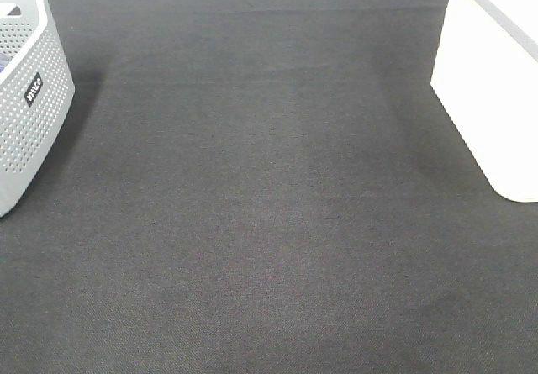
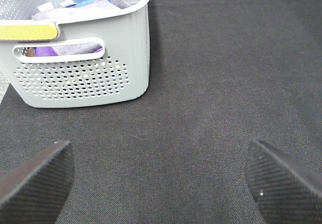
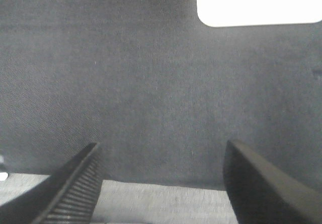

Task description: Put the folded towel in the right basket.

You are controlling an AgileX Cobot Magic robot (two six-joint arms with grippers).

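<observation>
Dark woven cloth covers the counter (image 1: 269, 223) across the exterior high view. At its left edge I see a grey perforated basket (image 1: 25, 113) with a black label (image 1: 33, 89); at the right edge stands the right basket (image 1: 492, 97), white and cut off by the frame. Neither arm appears in this view. In the left wrist view, my left gripper (image 2: 158, 183) hangs over bare cloth with its fingers spread wide and nothing between them; the grey basket ahead of it holds mixed cloths (image 2: 85, 2), purple and blue among them. In the right wrist view, my right gripper (image 3: 161, 183) is likewise spread wide and empty, with a white corner of the right basket beyond it. I cannot find the folded towel in any view.
</observation>
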